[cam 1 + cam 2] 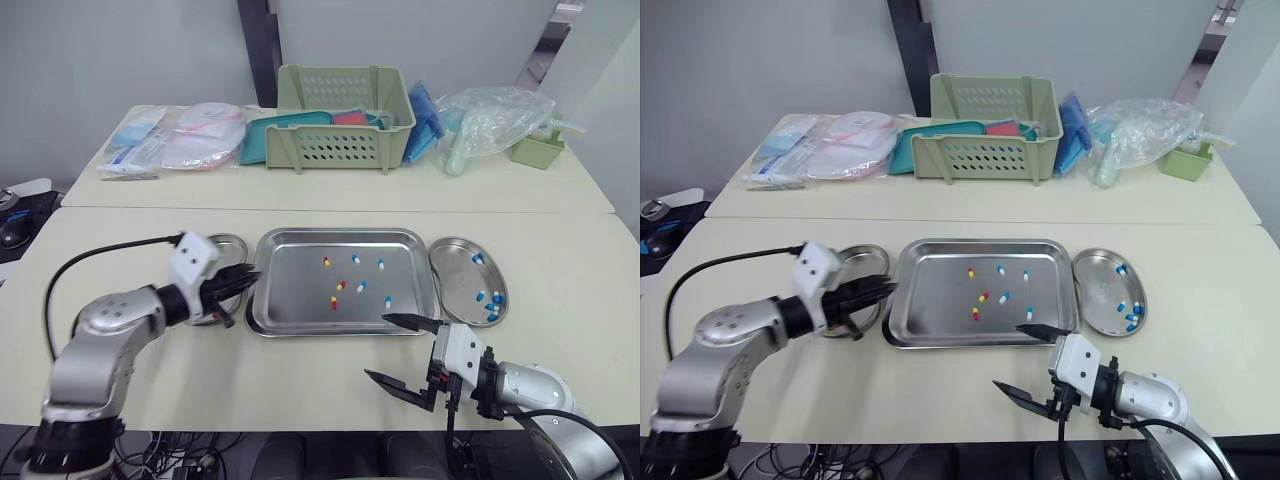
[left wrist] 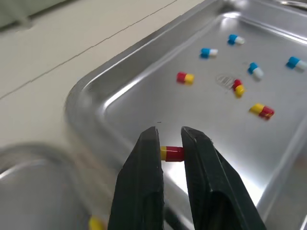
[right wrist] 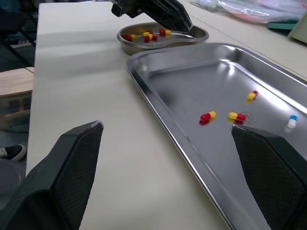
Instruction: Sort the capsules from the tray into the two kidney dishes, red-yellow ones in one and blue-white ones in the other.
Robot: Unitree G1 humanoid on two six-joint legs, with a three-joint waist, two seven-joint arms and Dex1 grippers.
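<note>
My left gripper (image 1: pixel 246 279) hovers over the left rim of the steel tray (image 1: pixel 295 262), shut on a red-yellow capsule (image 2: pixel 171 153). Just left of it, the left kidney dish (image 3: pixel 125 45) holds several red-yellow capsules (image 3: pixel 147 35). In the tray lie three red-yellow capsules (image 1: pixel 334 302) and several blue-white capsules (image 1: pixel 361 286). The right kidney dish (image 1: pixel 455 265) holds several blue-white capsules (image 1: pixel 491 299). My right gripper (image 1: pixel 376 346) is open and empty, low over the table just in front of the tray's front right corner.
On the back table stand a green basket (image 1: pixel 345 118), flat medical packs (image 1: pixel 175 138), a clear plastic bag (image 1: pixel 492 120) and a small green box (image 1: pixel 537 150). A seam (image 1: pixel 330 209) divides the two tables. A black cable (image 1: pixel 95 255) loops from my left wrist.
</note>
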